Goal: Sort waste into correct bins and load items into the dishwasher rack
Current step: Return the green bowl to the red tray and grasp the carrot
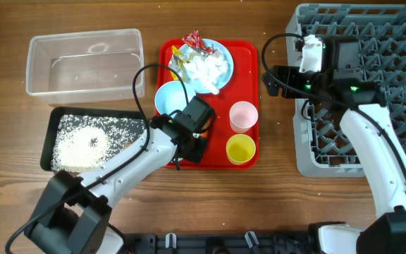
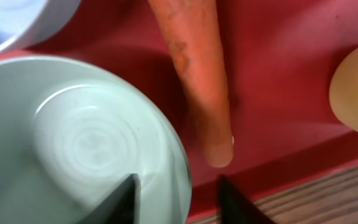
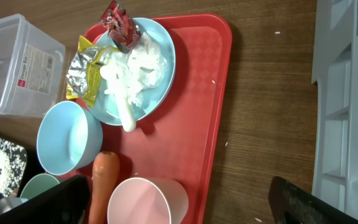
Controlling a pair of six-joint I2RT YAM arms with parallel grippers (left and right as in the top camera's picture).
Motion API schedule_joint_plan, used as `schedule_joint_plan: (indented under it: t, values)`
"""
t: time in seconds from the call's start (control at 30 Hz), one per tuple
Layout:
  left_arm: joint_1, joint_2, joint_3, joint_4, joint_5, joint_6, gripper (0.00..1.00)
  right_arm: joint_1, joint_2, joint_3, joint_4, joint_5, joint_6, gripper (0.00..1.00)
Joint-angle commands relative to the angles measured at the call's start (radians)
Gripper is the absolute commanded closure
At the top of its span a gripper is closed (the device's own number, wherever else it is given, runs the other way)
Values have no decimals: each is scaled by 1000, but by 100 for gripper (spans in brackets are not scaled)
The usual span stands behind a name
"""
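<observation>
The left end effector (image 2: 179,202) hung with its fingers (image 2: 124,198) apart, one over the inside of a pale bowl (image 2: 73,143) and the other over the red tray (image 2: 278,74). The bowl's rim lay between them, and I cannot tell whether they touched it. Just right of that bowl lay the orange carrot (image 2: 197,68), its tip close to the fingers.

The right end effector (image 3: 188,202) was spread wide and held nothing, above the counter (image 1: 280,197) between the red tray and the grey rack (image 1: 400,42).

At the tray's far end, the light blue plate (image 1: 224,53) carried the crumpled tissue (image 1: 206,68), the wrappers (image 1: 192,41) and the white spoon (image 3: 127,119). A light blue bowl (image 1: 169,97) sat just near-left of it. The pink cup (image 1: 243,115) stood on the tray's right side, with the yellow cup (image 1: 240,148) nearer.

Left of the red tray, the black tray (image 1: 51,141) held rice grains (image 1: 90,141), and the clear tub (image 1: 83,70) sat beyond it.
</observation>
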Motion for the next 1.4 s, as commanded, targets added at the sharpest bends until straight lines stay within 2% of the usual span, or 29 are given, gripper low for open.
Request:
schedule_joint_plan:
  t: [0.0, 0.1, 0.17, 0.23, 0.3, 0.4, 0.5, 0.57, 0.77, 0.8, 0.87, 0.9, 1.1, 1.27, 1.37]
  values:
    - [-7, 3, 121, -25, -5, -6, 23, -4, 11, 10, 5, -4, 6, 5]
    - [-7, 3, 202, 39, -5, -6, 13, -4, 11, 10, 6, -4, 6, 5]
    - [-7, 19, 202, 89, -5, -7, 14, -4, 11, 10, 6, -4, 2, 5]
    - [-7, 68, 202, 128, -6, -15, 21, -4, 11, 10, 5, -4, 2, 5]
    - [1, 133, 202, 159, -18, -71, 31, -4, 11, 10, -2, -4, 0, 5]
    - [15, 188, 202, 195, -28, -189, 34, -4, 11, 10, -9, -3, 0, 5]
    - [16, 228, 202, 196, -28, -293, 41, -4, 11, 10, -8, -2, 0, 5]
    - [15, 258, 201, 193, -24, -365, 42, -4, 11, 10, -9, 4, 0, 5]
    - [15, 349, 201, 196, -16, -404, 41, -4, 11, 10, -9, 8, -1, 5]
    - [15, 356, 201, 199, -13, -404, 47, -4, 11, 10, -9, 16, -1, 5]
    - [15, 355, 202, 212, -13, -404, 84, -4, 11, 10, -9, 23, 0, 5]
    - [15, 355, 202, 216, -6, -403, 96, -4, 11, 10, -9, 23, -1, 5]
    - [45, 238, 257, 145, 32, -402, 96, -4, 11, 10, -9, 23, 0, 5]
    - [120, -11, 302, -32, 32, -402, 96, -4, 11, 10, -8, 23, -1, 5]
    - [240, -170, 301, -209, 31, -404, 96, -4, 11, 10, -9, 23, 0, 5]
